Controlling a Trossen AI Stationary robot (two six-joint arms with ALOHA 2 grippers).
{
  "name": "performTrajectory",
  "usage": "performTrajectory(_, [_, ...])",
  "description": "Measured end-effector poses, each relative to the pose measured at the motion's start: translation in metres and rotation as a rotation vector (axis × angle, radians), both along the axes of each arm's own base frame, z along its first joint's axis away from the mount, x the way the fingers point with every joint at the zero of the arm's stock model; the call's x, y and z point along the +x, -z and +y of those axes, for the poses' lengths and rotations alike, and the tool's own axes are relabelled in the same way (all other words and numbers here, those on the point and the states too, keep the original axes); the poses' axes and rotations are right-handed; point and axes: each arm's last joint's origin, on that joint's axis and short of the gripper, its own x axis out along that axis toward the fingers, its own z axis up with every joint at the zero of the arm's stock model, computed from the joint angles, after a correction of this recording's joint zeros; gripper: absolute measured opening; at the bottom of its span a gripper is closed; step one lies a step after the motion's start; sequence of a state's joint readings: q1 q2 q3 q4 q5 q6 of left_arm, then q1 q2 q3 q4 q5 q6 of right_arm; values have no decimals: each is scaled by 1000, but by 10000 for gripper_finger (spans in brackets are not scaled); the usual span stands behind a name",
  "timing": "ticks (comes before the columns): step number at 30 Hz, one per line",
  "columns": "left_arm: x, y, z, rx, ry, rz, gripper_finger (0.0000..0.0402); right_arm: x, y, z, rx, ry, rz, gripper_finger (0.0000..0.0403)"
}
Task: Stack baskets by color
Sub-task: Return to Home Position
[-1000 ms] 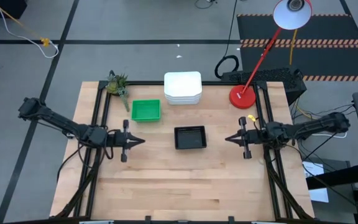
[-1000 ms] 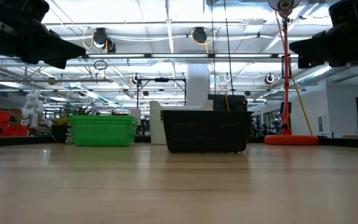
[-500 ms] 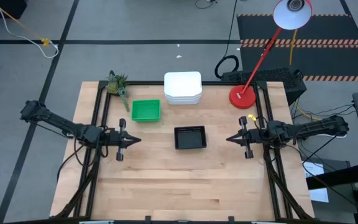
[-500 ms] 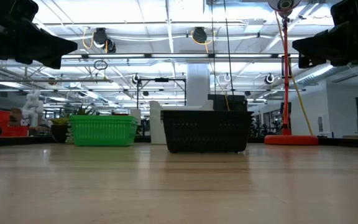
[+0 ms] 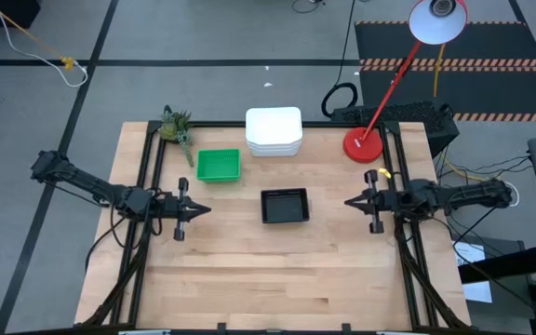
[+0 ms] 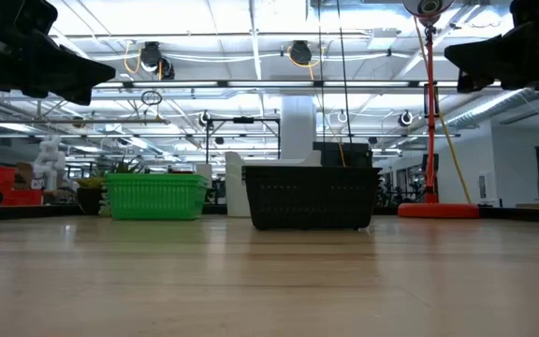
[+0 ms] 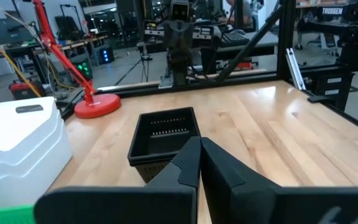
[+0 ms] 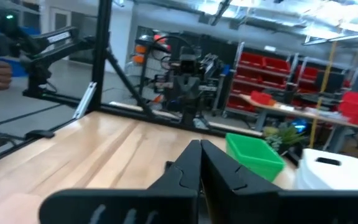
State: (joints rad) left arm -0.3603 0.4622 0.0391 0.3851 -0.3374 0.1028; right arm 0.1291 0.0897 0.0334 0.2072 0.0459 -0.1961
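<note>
Both my arms sit farther out toward the wooden tabletop (image 5: pixel 249 270) sides than a second ago, with my left end effector (image 5: pixel 203 209) and right end effector (image 5: pixel 352 202) pinched narrow and empty. Between them stand the perforated black baskets (image 5: pixel 284 206). Beyond are the perforated green baskets (image 5: pixel 218 165) and the smooth, rounded white baskets (image 5: pixel 274 130), and I cannot make out the layer counts.

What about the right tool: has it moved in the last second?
Yes. In the high view the right tool has drawn back rightward, widening its gap from the black basket stack; the left tool waits on the stack's other side.
</note>
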Motion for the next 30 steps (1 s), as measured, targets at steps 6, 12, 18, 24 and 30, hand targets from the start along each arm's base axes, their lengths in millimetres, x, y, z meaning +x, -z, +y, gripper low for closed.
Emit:
performTrajectory(6, [0,0,0,1,0,1,4,-6,0,-2,-7,36,-20,2])
performTrajectory(12, [0,0,0,0,0,2,15,-6,-1,-2,-14,34,-29,2])
performTrajectory(18, [0,0,0,-3,-1,0,5,-6,0,-1,2,2,-23,2])
performTrajectory(24, [0,0,0,-3,0,-4,13,-6,3,0,15,-28,7,2])
performTrajectory(30, [0,-1,0,14,0,-7,7,-5,5,0,12,-27,30,2])
